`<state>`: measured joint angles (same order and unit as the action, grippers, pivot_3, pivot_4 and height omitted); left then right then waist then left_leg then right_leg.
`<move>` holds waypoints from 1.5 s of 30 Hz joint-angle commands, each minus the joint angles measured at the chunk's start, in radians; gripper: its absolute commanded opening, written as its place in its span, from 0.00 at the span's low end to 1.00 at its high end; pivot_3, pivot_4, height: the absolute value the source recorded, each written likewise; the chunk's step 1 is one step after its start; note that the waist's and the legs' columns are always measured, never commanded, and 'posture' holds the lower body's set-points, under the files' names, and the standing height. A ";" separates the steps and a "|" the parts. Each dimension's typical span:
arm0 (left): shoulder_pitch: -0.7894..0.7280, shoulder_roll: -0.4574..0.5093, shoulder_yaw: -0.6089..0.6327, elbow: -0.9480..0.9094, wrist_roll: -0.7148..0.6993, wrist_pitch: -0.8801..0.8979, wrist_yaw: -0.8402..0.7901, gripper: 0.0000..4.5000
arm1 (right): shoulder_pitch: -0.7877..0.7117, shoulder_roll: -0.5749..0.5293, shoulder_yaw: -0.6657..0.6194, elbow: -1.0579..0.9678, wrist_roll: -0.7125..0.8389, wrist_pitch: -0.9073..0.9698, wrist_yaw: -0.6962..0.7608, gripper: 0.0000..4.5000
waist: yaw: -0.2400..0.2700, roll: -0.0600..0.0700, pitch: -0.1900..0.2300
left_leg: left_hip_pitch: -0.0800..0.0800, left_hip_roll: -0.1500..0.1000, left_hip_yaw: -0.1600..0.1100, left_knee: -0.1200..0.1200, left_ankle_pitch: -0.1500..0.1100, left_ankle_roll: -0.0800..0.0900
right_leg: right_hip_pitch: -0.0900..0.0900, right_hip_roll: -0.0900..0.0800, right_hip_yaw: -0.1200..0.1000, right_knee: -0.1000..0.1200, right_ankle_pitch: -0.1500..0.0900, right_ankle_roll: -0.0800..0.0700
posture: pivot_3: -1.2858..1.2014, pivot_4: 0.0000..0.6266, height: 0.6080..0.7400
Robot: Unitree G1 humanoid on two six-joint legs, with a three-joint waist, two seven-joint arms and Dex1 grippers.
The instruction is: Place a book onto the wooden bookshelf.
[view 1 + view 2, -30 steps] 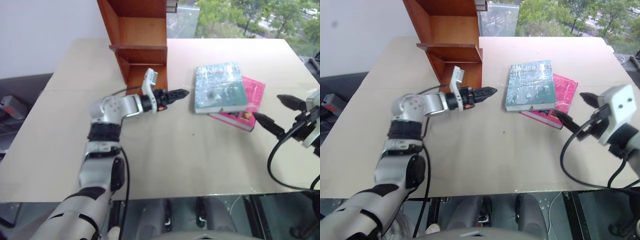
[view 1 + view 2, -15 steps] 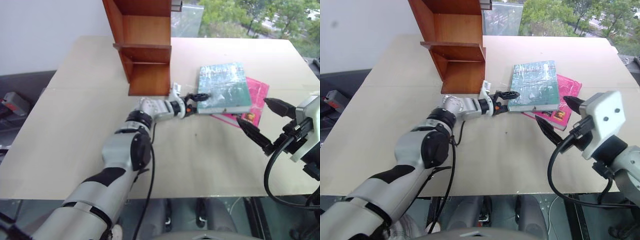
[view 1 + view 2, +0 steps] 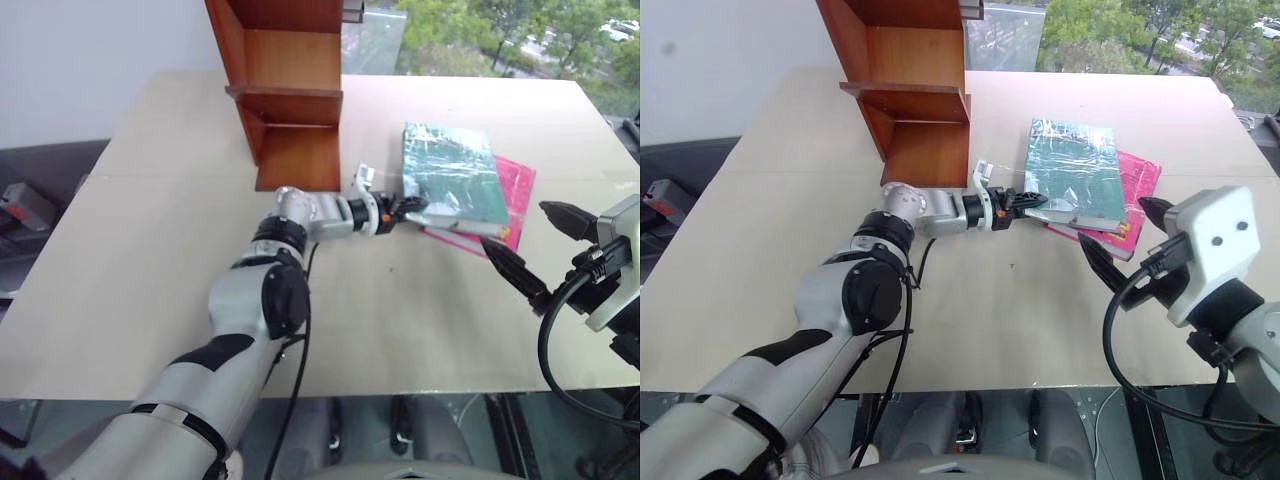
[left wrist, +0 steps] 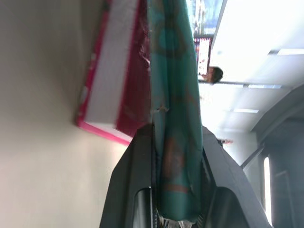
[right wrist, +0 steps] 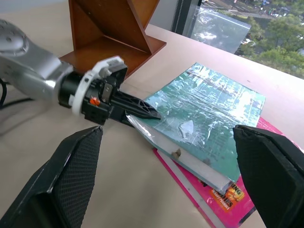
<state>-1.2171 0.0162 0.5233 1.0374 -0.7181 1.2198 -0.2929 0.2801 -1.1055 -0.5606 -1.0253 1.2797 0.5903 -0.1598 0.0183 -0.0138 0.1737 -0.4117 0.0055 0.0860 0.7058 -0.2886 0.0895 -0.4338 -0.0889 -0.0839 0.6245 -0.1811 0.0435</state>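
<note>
The left gripper (image 3: 1022,198) reaches across the counter (image 3: 150,260) and its fingers (image 5: 142,105) are clenched on the near corner of the teal book (image 3: 452,183), one finger above the cover and one below. In the left wrist view the book (image 4: 173,142) sits pinched between the two black fingers. The book lies on top of a thinner pink book (image 3: 512,190), its gripped corner tilted up a little so the white page edges show beneath the glossy cover. Both books rest on the counter just to the right of the wooden bookshelf (image 3: 290,90), which stands upright at the counter's far side with its shelves bare. The right gripper (image 3: 540,248) hangs above the counter near the pink book's near corner, touching neither book. Its fingers (image 5: 76,180) are spread wide apart, grasping nothing.
</note>
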 commanded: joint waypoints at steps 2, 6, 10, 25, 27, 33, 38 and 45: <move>0.156 -0.142 0.065 -0.366 -0.087 0.179 0.220 0.08 | 0.020 -0.026 0.001 -0.022 -0.026 -0.057 -0.005 1.00 | 0.004 -0.001 0.001 | 0.000 0.000 -0.001 0.000 0.000 0.000 | 0.000 -0.001 0.001 0.000 0.000 0.000 | 0.52 0.24 0.98; 0.298 -0.292 0.110 -0.655 -0.124 0.279 0.390 0.18 | 0.036 -0.034 0.005 -0.022 -0.034 -0.070 0.000 1.00 | 0.001 -0.003 0.002 | -0.001 0.000 -0.002 0.001 0.000 0.000 | 0.000 0.000 0.001 0.000 0.000 0.000 | 0.52 0.24 0.98; 0.313 -0.287 0.156 -0.705 -0.170 0.334 0.424 0.51 | 0.045 -0.044 0.004 -0.022 -0.026 -0.080 0.005 1.00 | 0.000 -0.004 0.001 | 0.003 0.001 0.001 0.001 0.000 -0.001 | 0.001 0.001 0.003 0.001 -0.002 0.002 | 0.52 0.24 0.98; 0.115 -0.038 -0.060 -0.303 -0.120 0.303 0.003 0.80 | 0.098 -0.075 0.034 -0.022 -0.054 -0.158 0.018 1.00 | 0.022 -0.004 0.001 | -0.002 0.001 -0.002 0.007 0.000 0.000 | 0.001 0.002 -0.005 0.002 -0.001 0.002 | 0.52 0.24 0.98; 0.107 -0.023 -0.084 -0.273 -0.106 0.302 -0.036 0.80 | 0.109 -0.078 0.034 -0.022 -0.059 -0.169 0.014 1.00 | 0.022 -0.004 0.001 | -0.002 0.001 -0.002 0.007 0.000 0.000 | 0.001 0.002 -0.005 0.002 -0.001 0.002 | 0.52 0.24 0.98; 0.100 0.060 -0.211 -0.208 -0.032 0.264 -0.195 0.80 | 0.121 -0.082 0.049 -0.022 -0.083 -0.195 0.009 1.00 | 0.020 -0.004 0.001 | -0.002 0.001 -0.002 0.007 0.000 0.000 | 0.001 0.002 -0.005 0.002 -0.001 0.002 | 0.52 0.24 0.98; 0.088 0.102 -0.306 -0.158 0.042 0.137 -0.350 0.80 | 0.115 -0.078 0.067 -0.022 -0.102 -0.200 0.007 1.00 | 0.023 -0.004 0.001 | -0.002 0.001 -0.002 0.007 0.000 0.000 | 0.001 0.002 -0.005 0.002 0.000 0.000 | 0.52 0.24 0.98; 0.057 0.038 -0.303 -0.101 0.067 0.070 -0.397 0.99 | 0.107 -0.069 0.084 -0.022 -0.121 -0.200 0.003 1.00 | 0.024 -0.004 0.001 | -0.003 0.001 -0.003 0.010 -0.001 0.001 | 0.001 0.001 -0.004 0.002 0.000 0.000 | 0.52 0.24 0.98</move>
<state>-1.1203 0.0718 0.1975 0.9297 -0.6376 1.3026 -0.6883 0.3954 -1.1781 -0.4693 -1.0260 1.1654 0.4125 -0.1490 0.0427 -0.0177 0.1747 -0.4153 0.0066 0.0831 0.7157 -0.2894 0.0906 -0.4329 -0.0883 -0.0875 0.6261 -0.1811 0.0433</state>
